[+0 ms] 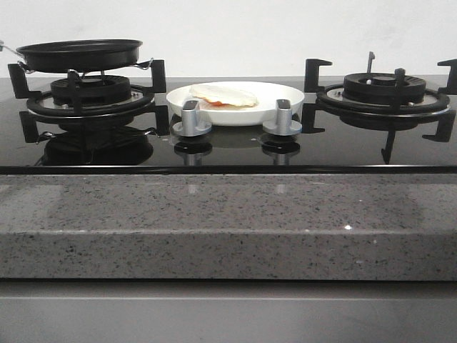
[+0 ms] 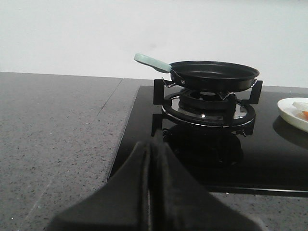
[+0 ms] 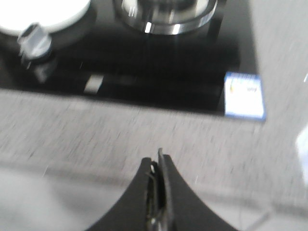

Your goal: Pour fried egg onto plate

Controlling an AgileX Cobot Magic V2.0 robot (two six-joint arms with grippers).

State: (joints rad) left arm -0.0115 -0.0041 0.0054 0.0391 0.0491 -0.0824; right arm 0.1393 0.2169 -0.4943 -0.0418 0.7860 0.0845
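In our left wrist view the left gripper (image 2: 151,159) is pressed closed on nothing, its dark fingers meeting in a narrow seam above the speckled grey surface (image 2: 57,139), just short of the near edge of the black glass hob (image 2: 279,154). Ahead of that gripper and a little to its right, well apart from it, the black frying pan (image 2: 214,75) sits level on the left burner grate (image 2: 207,108), its pale green handle (image 2: 151,61) pointing off to the left. Farther right of the gripper we see the rim of the plate (image 2: 291,113) at the picture's edge. Our right gripper (image 3: 158,180) is likewise closed and empty, hovering over the grey surface; beyond it lie the hob's near edge, a blue-bordered sticker (image 3: 245,95), a silver knob (image 3: 33,41) and a steel burner ring (image 3: 168,14), all blurred. From the front, neither gripper shows; the plate (image 1: 285,96) rests on the hob behind the two knobs (image 1: 191,118), between the burners, and the fried egg (image 1: 223,95) lies on it, an orange patch showing at its near edge.
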